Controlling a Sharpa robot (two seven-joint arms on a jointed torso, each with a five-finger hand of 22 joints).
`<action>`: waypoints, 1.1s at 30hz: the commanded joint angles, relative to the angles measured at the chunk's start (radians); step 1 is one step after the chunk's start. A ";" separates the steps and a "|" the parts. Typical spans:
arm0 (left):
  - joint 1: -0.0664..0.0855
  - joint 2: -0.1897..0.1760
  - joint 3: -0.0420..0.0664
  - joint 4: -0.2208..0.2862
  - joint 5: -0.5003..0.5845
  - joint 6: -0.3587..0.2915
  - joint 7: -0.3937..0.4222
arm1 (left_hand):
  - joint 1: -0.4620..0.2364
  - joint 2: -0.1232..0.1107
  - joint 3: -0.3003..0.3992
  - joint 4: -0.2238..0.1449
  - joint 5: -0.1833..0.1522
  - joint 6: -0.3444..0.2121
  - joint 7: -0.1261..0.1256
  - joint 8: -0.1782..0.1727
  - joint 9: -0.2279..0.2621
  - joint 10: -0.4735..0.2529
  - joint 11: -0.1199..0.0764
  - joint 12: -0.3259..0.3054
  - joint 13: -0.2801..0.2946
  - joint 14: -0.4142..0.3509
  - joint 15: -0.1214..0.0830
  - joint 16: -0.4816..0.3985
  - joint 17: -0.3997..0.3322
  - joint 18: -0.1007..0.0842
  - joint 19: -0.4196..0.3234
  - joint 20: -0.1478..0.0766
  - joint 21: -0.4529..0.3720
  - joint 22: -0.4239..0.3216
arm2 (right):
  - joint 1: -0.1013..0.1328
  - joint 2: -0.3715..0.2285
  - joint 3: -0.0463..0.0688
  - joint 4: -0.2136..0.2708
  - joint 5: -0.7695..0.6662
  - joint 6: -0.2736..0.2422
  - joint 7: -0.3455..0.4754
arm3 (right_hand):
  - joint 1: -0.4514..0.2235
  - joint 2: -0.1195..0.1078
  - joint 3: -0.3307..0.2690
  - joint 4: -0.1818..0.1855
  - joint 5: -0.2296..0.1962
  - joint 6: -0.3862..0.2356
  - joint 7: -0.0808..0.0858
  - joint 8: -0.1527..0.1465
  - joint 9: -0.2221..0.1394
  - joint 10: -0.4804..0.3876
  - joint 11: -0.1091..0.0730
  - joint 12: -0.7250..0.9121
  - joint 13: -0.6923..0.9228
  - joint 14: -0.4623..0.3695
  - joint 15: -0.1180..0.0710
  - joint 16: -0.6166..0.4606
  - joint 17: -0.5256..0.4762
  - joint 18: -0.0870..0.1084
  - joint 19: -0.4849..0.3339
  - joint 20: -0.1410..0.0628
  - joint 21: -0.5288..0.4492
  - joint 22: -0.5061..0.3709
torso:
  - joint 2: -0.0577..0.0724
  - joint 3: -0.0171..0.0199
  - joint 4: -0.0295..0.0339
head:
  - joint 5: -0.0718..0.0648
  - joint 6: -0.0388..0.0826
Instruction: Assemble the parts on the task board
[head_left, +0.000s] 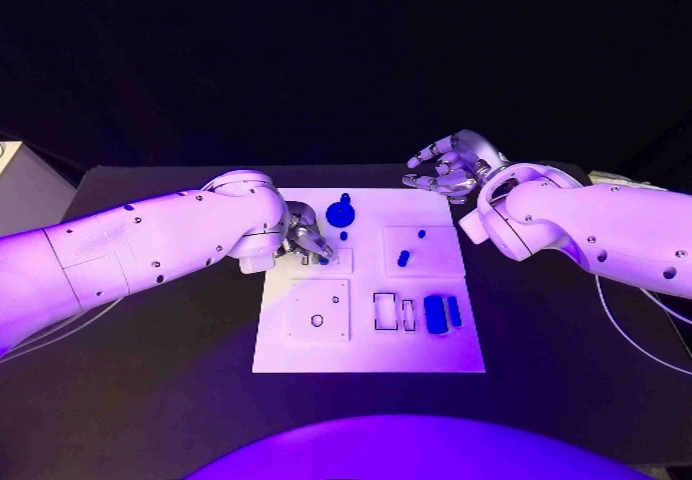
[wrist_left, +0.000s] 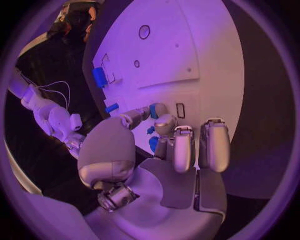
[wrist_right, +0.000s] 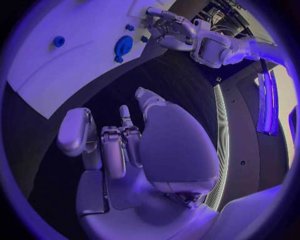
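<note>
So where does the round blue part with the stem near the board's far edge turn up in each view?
Head view: the round blue part lies on the task board near its far edge, beside the left hand.
Left wrist view: I cannot pick it out with certainty.
Right wrist view: the same part lies on the board, close to the left hand.
Shared landmark: the left hand.

Task board (head_left: 368, 350) smooth matt white plastic; table (head_left: 159, 390) matt black; parts (head_left: 436, 314) glossy blue plastic.

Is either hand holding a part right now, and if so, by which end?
The right hand holds nothing, fingers curled above the table. The left hand has its fingertips at a small blue part on the task board; a grip cannot be confirmed.
</note>
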 joint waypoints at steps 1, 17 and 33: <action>-0.007 -0.001 -0.004 0.005 0.002 0.008 -0.002 | -0.004 -0.011 -0.014 0.006 -0.006 0.000 0.002 -0.004 0.001 -0.006 0.000 0.003 -0.002 0.106 -0.006 0.002 0.259 -0.015 0.002 -0.004 -0.003 0.005 | -0.001 0.000 0.000 0.001 -0.009 0.012 0.008 | -0.012 0.002 0.000 0.005 -0.001 -0.010 0.001 -0.005 -0.002 0.035 0.007 -0.005 0.198 0.096 0.005 -0.006 0.228 0.011 -0.006 -0.002 -0.003 -0.001 | 0.000 -0.0005 0.0002 | 0.000 0.000; -0.006 -0.027 0.004 0.039 -0.005 -0.010 -0.001 | 0.001 -0.032 -0.142 0.079 -0.009 0.007 0.003 -0.009 0.007 -0.005 0.000 0.010 0.001 0.107 -0.006 0.003 0.261 -0.015 0.004 -0.004 -0.004 0.009 | -0.003 0.002 0.000 -0.002 -0.008 0.014 0.009 | -0.013 0.002 0.000 0.005 -0.002 -0.011 0.001 -0.006 -0.002 0.035 0.008 -0.005 0.198 0.095 0.005 -0.006 0.226 0.011 -0.007 -0.002 -0.007 -0.003 | -0.002 0.0001 0.0002 | 0.002 0.004; 0.008 -0.073 0.064 0.090 -0.012 -0.010 -0.004 | 0.014 -0.027 -0.202 0.132 -0.013 -0.003 0.006 -0.018 0.009 -0.024 0.003 -0.005 -0.027 0.102 -0.004 -0.005 0.246 -0.010 -0.013 -0.003 -0.015 -0.018 | -0.006 0.005 0.000 -0.010 -0.006 0.016 0.011 | -0.014 0.004 0.003 0.006 0.004 -0.014 0.001 -0.006 -0.002 0.034 0.008 -0.006 0.197 0.095 0.006 -0.007 0.224 0.012 -0.008 -0.002 -0.010 -0.005 | 0.000 0.0001 0.0006 | 0.003 0.019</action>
